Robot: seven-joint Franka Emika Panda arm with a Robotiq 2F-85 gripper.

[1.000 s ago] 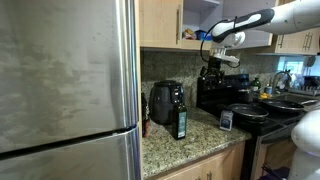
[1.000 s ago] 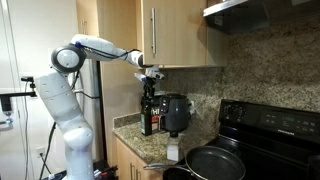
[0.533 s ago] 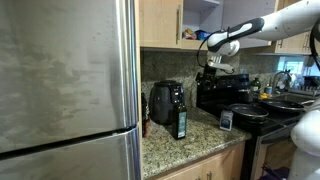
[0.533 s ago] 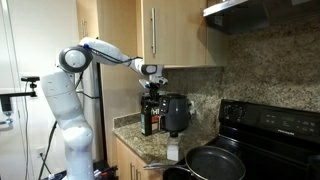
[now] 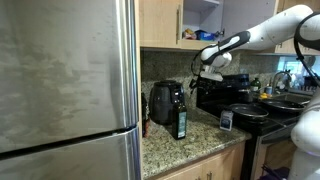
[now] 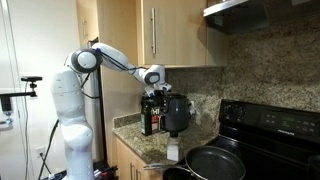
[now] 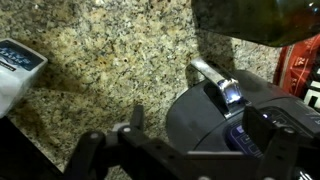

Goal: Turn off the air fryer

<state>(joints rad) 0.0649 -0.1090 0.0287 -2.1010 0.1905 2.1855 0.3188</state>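
The squat glossy black air fryer [image 5: 165, 102] sits untouched on the speckled granite table [image 5: 205, 137], the claw [image 6: 153, 96] hovering close above, spread wide and empty, so switching off remains.

granite counter [image 5: 195, 150] | air fryer [image 5: 163, 102] – dark bottle [image 5: 180, 122] just beside – small pale container [image 5: 226, 119] apart
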